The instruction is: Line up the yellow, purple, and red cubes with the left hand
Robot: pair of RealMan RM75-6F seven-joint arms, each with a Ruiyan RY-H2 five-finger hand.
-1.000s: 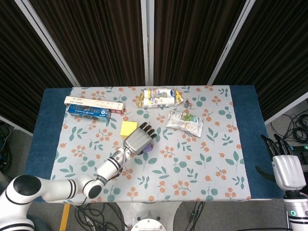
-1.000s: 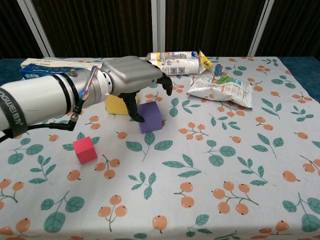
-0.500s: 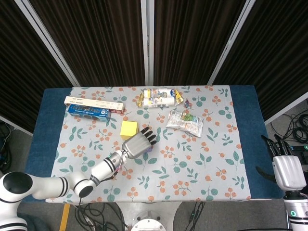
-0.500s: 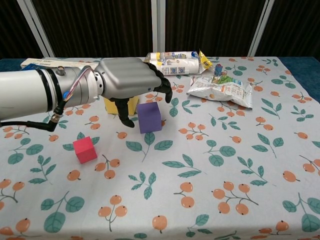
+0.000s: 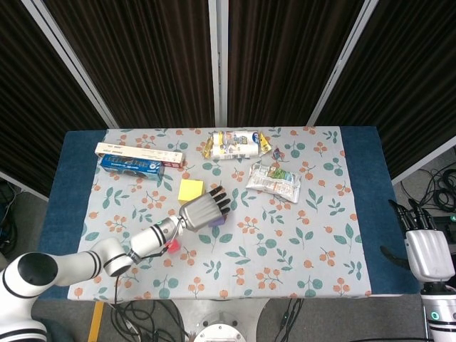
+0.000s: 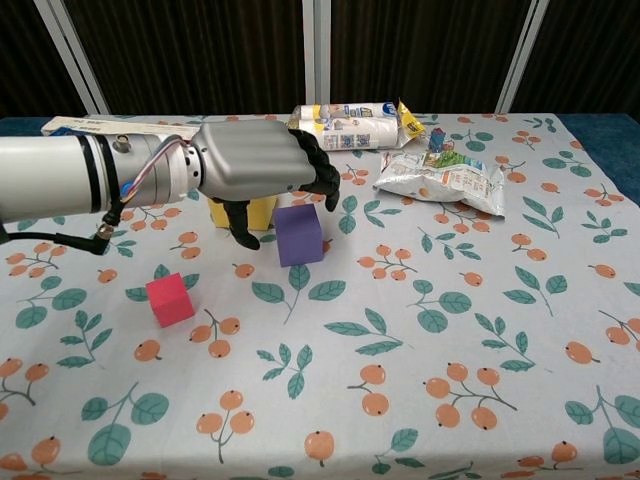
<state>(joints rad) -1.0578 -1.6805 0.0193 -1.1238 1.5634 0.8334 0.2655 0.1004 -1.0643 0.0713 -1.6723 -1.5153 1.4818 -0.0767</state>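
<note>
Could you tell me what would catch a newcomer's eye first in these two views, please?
The big silver left hand dominates, hovering with fingers apart above the floral tablecloth, just over the purple cube and in front of the yellow cube. The red cube sits alone nearer the front left. Snack packets and a blue box lie along the far side.

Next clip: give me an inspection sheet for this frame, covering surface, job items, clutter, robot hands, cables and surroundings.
Surface: table under a leaf-and-berry print cloth.
Job items: yellow cube, purple cube and red cube, all resting on the cloth; red sits apart, nearer the robot.
Clutter: blue box, white packet, snack bag along the far side.
Robot hands: left robot hand hovers over the yellow and purple cubes, holding nothing; right robot hand off the table, idle.
Cables: on the floor at right.
Surroundings: dark curtain.
</note>
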